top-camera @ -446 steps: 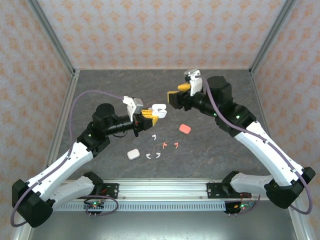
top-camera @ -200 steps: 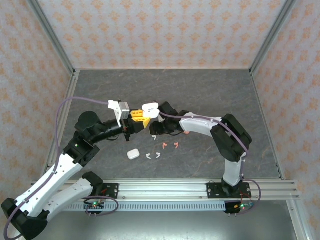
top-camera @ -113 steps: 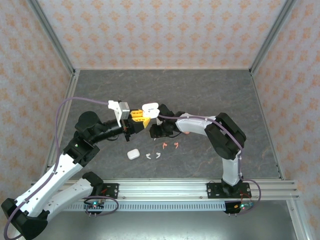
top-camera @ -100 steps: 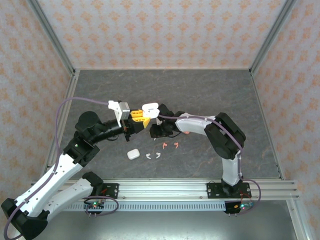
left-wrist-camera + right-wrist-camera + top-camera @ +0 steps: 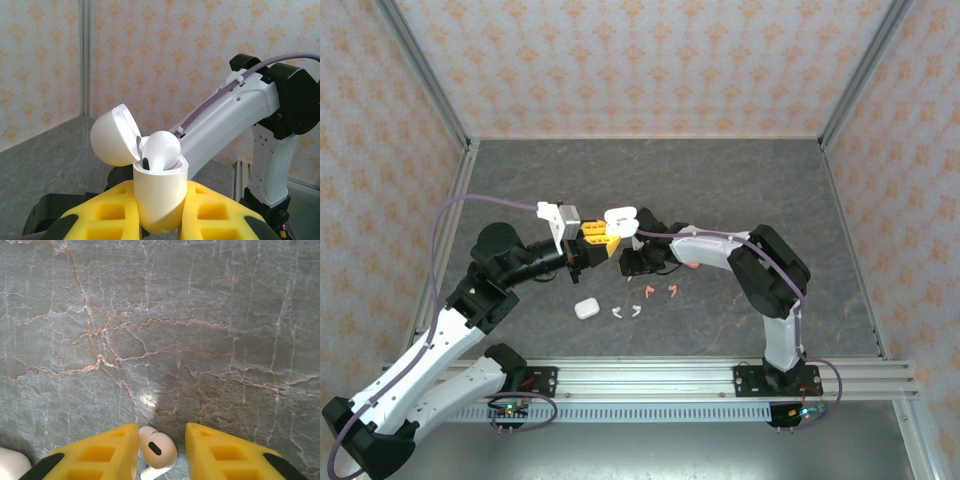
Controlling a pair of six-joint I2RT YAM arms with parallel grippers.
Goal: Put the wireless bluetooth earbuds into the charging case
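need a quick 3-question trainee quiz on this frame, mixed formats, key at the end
1. True or false: the white case held in the left pincer has its lid shut.
2. Multiple choice: what lies between the fingers of the right pincer? A) a white earbud B) a pink earbud C) a pink case
3. Fill in: the two loose earbuds nearest the closed case on the table are ___ in colour.

Key: 1 false (lid is open); 2 A; 3 white.
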